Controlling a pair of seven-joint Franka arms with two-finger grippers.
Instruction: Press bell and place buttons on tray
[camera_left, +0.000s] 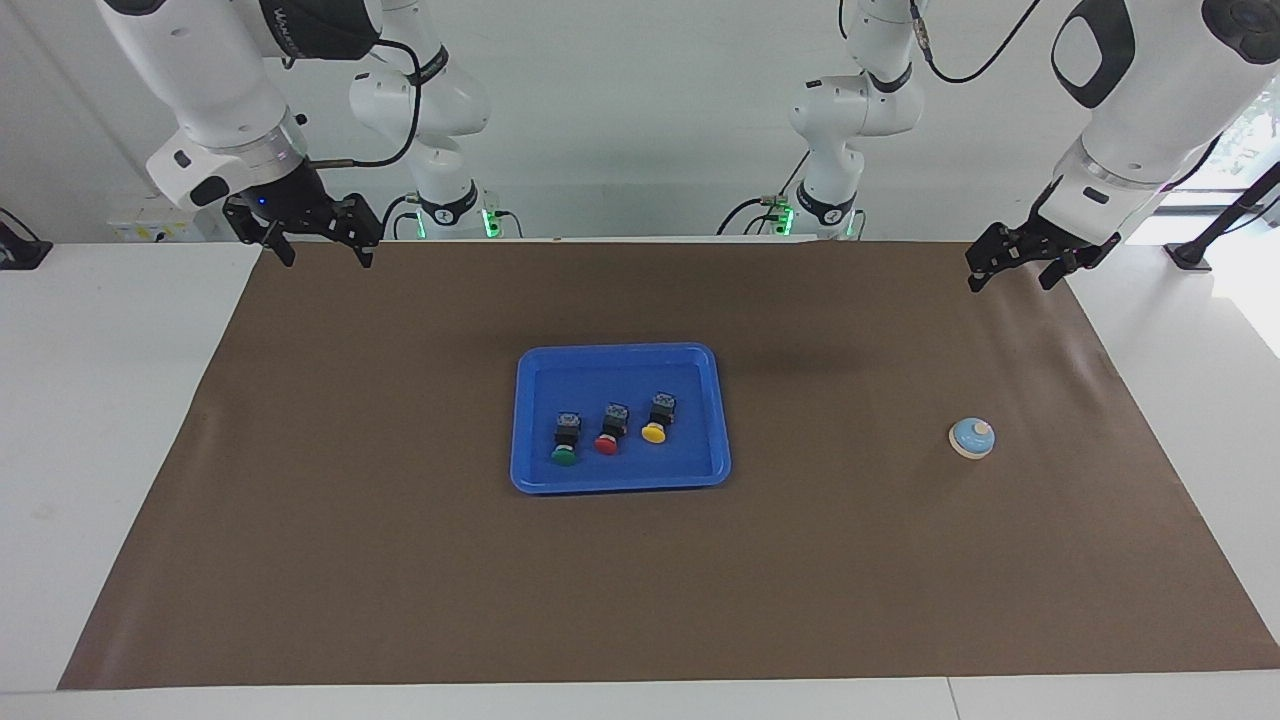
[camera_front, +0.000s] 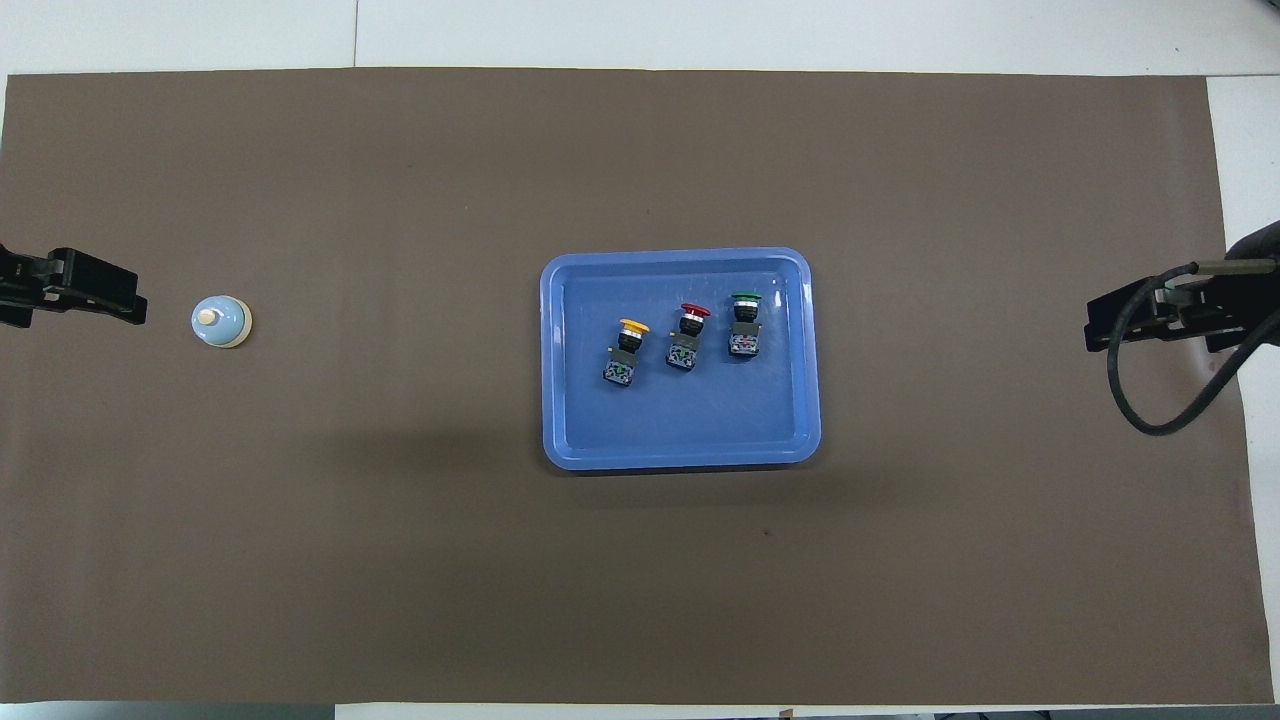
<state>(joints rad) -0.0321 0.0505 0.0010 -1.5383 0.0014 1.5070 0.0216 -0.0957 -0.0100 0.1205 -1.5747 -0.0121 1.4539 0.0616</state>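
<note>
The blue tray (camera_left: 620, 349) lies in the middle of the brown mat, also in the overhead view (camera_front: 680, 425). Three buttons lie on their sides in it, in a row: yellow (camera_left: 655, 419) (camera_front: 625, 350), red (camera_left: 609, 430) (camera_front: 686, 338), green (camera_left: 565, 441) (camera_front: 744, 325). The yellow one is toward the left arm's end. The light-blue bell (camera_left: 972, 438) (camera_front: 221, 321) stands alone on the mat toward the left arm's end. My left gripper (camera_left: 1008, 286) (camera_front: 100, 290) is open, empty and raised over the mat's edge at that end. My right gripper (camera_left: 328, 262) (camera_front: 1125, 328) is open, empty and raised over the mat's edge at its own end.
The brown mat (camera_left: 400, 560) covers most of the white table (camera_left: 100, 400). A black cable (camera_front: 1160, 420) loops down from the right gripper. Both arm bases stand at the table's robot edge.
</note>
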